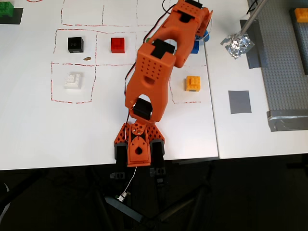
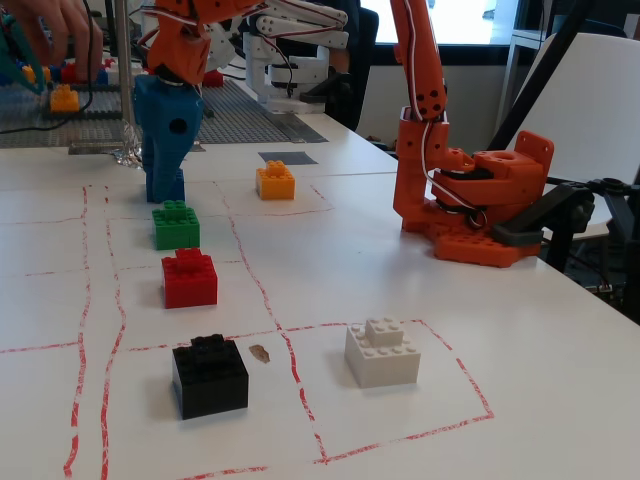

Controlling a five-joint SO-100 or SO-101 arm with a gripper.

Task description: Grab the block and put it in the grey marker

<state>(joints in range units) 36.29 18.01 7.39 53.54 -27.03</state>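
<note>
The blue block [image 2: 166, 190] stands on the white table behind the green brick [image 2: 176, 225] in the fixed view. In the overhead view only its edge [image 1: 195, 48] shows under the arm. My gripper [image 2: 165, 178] has blue fingers that come straight down onto the block and merge with it, with no gap showing. The block still rests on the table. In the overhead view the gripper [image 1: 198, 43] is mostly hidden by the orange arm. The grey marker [image 1: 239, 101] is a flat dark square to the right of the orange-yellow brick [image 1: 193, 83]. It is also in the fixed view [image 2: 288, 157].
Red [image 1: 118, 44], black [image 1: 76, 44] and white [image 1: 73, 80] bricks sit in red-lined squares. A foil-footed pole [image 1: 237, 44] and grey studded baseplate [image 1: 284, 62] lie at the right. A second arm's base [image 2: 470, 200] stands right in the fixed view, and a hand [image 2: 50, 25] at top left.
</note>
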